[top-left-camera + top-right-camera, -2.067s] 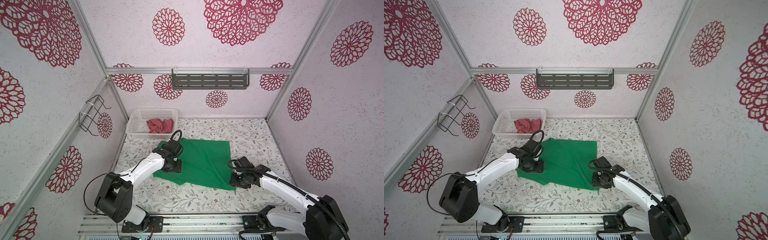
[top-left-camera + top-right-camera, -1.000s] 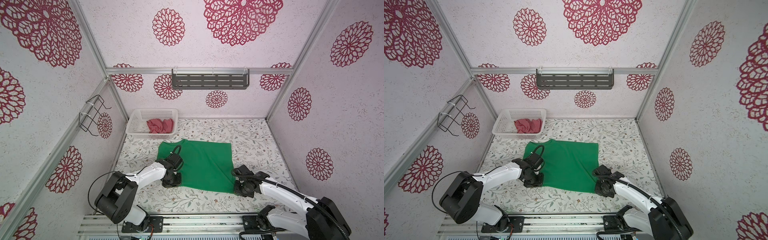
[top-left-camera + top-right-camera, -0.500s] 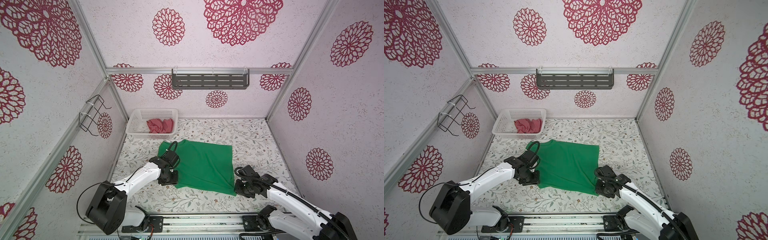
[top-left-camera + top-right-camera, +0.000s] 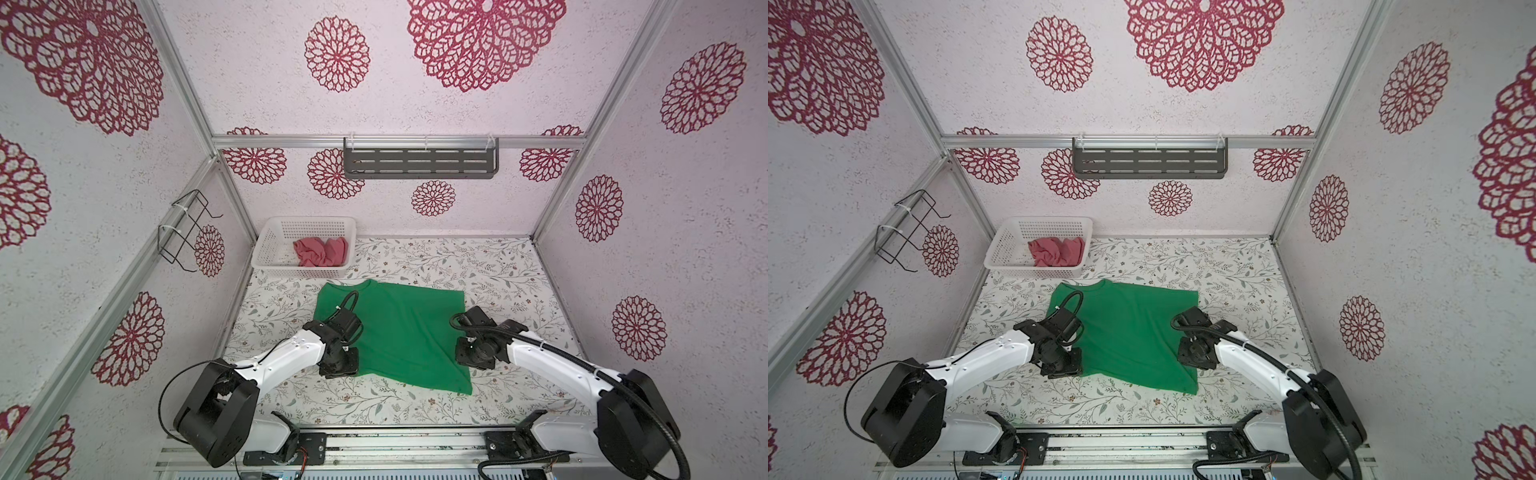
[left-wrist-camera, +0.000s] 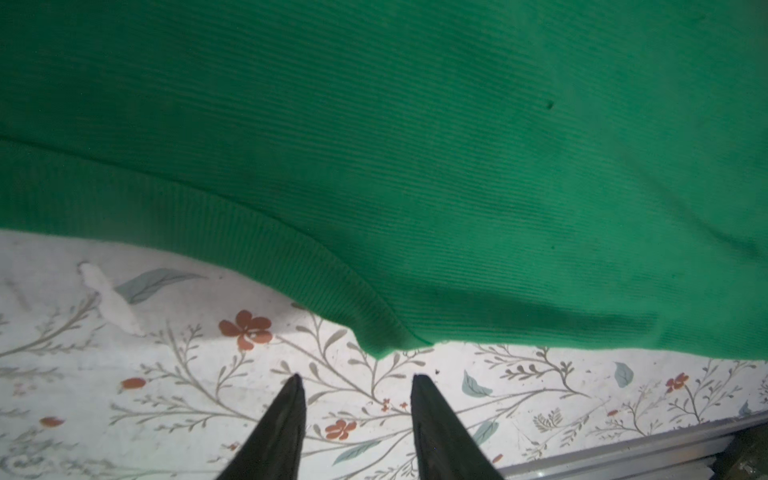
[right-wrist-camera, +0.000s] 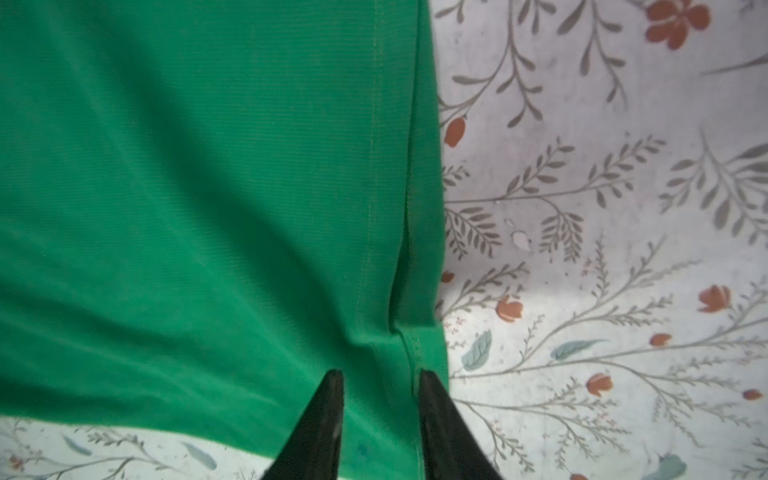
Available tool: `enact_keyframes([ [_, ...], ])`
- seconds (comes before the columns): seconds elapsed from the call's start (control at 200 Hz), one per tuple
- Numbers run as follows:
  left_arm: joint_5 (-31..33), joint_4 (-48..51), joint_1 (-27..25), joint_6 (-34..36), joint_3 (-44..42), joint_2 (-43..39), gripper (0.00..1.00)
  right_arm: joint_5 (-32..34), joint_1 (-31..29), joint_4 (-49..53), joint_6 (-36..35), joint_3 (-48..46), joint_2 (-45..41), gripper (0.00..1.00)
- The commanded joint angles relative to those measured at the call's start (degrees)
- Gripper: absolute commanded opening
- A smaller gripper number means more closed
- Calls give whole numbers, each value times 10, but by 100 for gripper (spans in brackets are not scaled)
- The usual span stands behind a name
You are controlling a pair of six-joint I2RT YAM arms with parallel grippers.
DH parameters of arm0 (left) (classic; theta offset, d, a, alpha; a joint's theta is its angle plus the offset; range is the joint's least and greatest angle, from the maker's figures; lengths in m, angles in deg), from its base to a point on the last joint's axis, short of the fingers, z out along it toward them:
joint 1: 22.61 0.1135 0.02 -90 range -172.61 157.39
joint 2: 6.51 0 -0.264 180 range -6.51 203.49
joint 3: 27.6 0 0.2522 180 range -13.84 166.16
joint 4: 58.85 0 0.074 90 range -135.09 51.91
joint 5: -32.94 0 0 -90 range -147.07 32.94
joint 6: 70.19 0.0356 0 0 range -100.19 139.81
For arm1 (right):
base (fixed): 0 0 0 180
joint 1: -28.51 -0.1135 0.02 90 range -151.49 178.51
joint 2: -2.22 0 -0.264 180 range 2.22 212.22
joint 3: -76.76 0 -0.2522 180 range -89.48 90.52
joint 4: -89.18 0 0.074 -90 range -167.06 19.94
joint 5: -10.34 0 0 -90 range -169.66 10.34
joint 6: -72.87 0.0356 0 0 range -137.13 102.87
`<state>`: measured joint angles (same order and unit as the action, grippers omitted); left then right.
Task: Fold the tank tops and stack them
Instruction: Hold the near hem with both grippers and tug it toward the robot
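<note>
- On the near half of the table (image 4: 353,401), the left gripper (image 5: 355,378) hangs with jaws apart and empty, just off a corner of the green tank top (image 4: 399,328);
- the right gripper (image 6: 381,374) hangs with jaws parted over the hem, clamping nothing;
- that top lies spread mid-table;
- farthest back, the rose-red tank top (image 4: 320,251) sits crumpled in the white basket (image 4: 309,220).

Left arm (image 4: 291,355) and right arm (image 4: 552,361): white shells, black joints, looping black cables (image 4: 344,300). Left end effector (image 5: 355,380) and right end effector (image 6: 380,376): tapered black fingers (image 5: 282,428).
</note>
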<state>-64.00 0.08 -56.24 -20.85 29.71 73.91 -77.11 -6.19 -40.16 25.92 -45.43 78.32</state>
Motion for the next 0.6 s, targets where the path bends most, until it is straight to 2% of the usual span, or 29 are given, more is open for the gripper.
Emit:
enact_keyframes([
  [0.0, -3, -30, -2, -8, -15, 13, 46, 40, -6, -13, -22, 18, 37, 41],
  [0.185, -8, -49, 5, -7, -24, 42, 46, 104, 3, 3, -38, 5, 62, 42],
  [0.33, -7, -53, 13, 0, -32, 53, 47, 122, 68, 10, -84, -28, 36, 43],
  [0.445, 1, -39, 15, 5, -27, 44, 47, 142, 96, 54, -102, -7, -10, 46],
  [0.53, 5, -32, 15, 4, -22, 33, 47, 138, 97, 92, -96, 9, -45, 50],
  [0.595, 3, -27, 15, 0, -14, 23, 48, 108, 96, 108, -83, 9, -72, 52],
])
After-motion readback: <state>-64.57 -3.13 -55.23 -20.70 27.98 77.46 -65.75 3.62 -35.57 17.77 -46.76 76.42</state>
